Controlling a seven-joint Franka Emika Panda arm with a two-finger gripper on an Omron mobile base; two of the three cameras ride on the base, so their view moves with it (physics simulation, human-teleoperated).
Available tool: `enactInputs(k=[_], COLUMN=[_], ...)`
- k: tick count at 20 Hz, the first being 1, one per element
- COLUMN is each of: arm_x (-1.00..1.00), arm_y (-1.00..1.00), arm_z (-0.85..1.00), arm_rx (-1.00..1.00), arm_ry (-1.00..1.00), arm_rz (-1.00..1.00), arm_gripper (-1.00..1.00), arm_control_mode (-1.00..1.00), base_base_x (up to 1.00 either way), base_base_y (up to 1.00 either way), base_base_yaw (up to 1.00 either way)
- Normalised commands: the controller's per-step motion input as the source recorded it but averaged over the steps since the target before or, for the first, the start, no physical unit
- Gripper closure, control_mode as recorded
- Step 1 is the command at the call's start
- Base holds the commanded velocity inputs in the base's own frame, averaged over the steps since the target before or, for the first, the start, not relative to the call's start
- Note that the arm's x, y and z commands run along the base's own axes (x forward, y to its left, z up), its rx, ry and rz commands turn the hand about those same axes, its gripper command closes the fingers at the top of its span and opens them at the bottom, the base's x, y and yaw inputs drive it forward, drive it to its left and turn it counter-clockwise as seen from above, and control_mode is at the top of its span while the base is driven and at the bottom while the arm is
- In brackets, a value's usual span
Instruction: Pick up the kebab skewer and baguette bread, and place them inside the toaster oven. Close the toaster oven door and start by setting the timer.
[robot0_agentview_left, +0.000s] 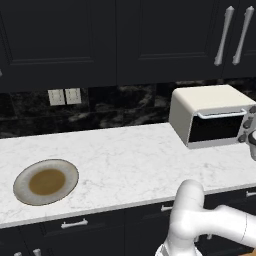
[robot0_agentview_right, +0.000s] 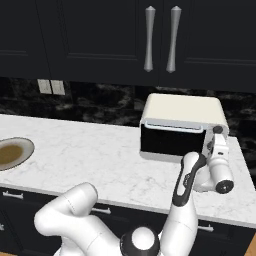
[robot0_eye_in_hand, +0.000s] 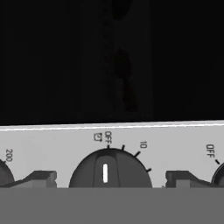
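In the hand view the nearest thing is the timer knob (robot0_eye_in_hand: 109, 168), a dark dial at six o'clock with its white pointer at twelve, on the OFF mark. The two fingertips (robot0_eye_in_hand: 41, 178) stand wide apart, one at seven o'clock and one at five, either side of the knob with a gap to it on both flanks; the gripper (robot0_eye_in_hand: 109, 179) is open and holds nothing. The knob sits on the pale control strip of the toaster oven (robot0_eye_in_hand: 52, 140), with a second dial's edge at the right border and another at the left. Above the strip lies the dark glass of the toaster oven door (robot0_eye_in_hand: 109, 61).

In the left base view the white arm (robot0_agentview_left: 200, 220) rises at five o'clock. The oven (robot0_agentview_left: 205, 100) stands on the marble counter (robot0_agentview_left: 125, 155) at two o'clock, its door (robot0_agentview_left: 215, 127) shut. A plate (robot0_agentview_left: 46, 182) lies at eight o'clock, well apart from the oven.

In the right base view the arm (robot0_agentview_right: 80, 215) fills six o'clock, and the gripper (robot0_agentview_right: 216, 137) is at the knob side of the oven (robot0_agentview_right: 182, 110), at three o'clock. The door (robot0_agentview_right: 170, 142) is upright and closed, and the plate (robot0_agentview_right: 12, 152) is at nine o'clock.
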Motion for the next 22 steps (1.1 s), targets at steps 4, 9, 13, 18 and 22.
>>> enactInputs(k=[4, 9, 13, 18, 22], arm_x=[0.00, -0.03, -0.04, 0.00, -0.25], arm_y=[0.06, 0.16, 0.02, 0.00, 0.00], arm_z=[0.00, 0.00, 0.00, 0.00, 0.00], arm_rx=[0.00, 0.00, 0.00, 0.00, 0.00], arm_ry=[0.00, 0.00, 0.00, 0.00, 0.00], arm_rz=[-0.02, -0.04, -0.06, -0.06, -0.08], arm_gripper=[-1.00, 1.00, 1.00, 1.00, 1.00], arm_control_mode=[-1.00, -1.00, -1.00, -1.00, -1.00], base_base_x=[0.00, 0.00, 0.00, 0.00, 0.00], base_base_y=[0.00, 0.00, 0.00, 0.00, 0.00], base_base_yaw=[0.00, 0.00, 0.00, 0.00, 0.00])
